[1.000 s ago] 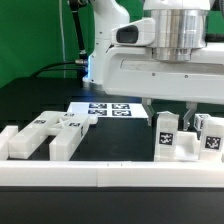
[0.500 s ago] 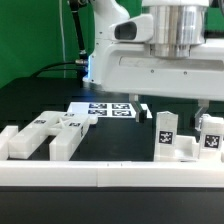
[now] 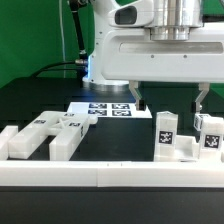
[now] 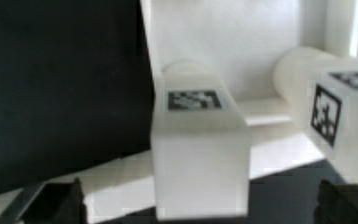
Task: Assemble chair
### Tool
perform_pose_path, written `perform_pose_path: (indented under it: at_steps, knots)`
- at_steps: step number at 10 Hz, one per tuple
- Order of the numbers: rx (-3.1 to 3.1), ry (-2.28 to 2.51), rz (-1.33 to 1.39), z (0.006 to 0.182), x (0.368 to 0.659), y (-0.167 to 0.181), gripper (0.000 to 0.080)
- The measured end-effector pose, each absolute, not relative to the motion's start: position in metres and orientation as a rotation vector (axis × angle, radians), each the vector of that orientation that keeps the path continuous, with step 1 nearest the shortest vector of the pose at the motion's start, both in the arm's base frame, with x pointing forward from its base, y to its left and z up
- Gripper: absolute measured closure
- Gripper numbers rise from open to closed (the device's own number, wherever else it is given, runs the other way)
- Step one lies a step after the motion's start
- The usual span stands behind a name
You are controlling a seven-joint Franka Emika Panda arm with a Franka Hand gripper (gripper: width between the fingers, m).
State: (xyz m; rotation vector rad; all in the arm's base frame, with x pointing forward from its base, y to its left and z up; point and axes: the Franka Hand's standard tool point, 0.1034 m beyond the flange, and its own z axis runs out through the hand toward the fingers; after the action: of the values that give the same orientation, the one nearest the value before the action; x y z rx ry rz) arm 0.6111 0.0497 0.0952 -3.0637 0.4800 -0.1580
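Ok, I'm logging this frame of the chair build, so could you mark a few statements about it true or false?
1. The two-finger gripper is clamped on a white plastic post. False: its jaws stand open above the parts, holding nothing.
2. Upright white tagged plastic posts stand at the exterior view's right. True.
3. The flat white marker board is propped upright. False: it lies flat on the black table.
4. Low white blocky plastic parts lie at the exterior view's left. True.
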Motion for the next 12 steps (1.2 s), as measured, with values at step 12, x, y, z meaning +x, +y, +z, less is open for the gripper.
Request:
perform_pose_path:
  at_steps: [12]
  knots:
    - [-3.103,0.409,-0.314,0.038,0.579,0.060,0.0150]
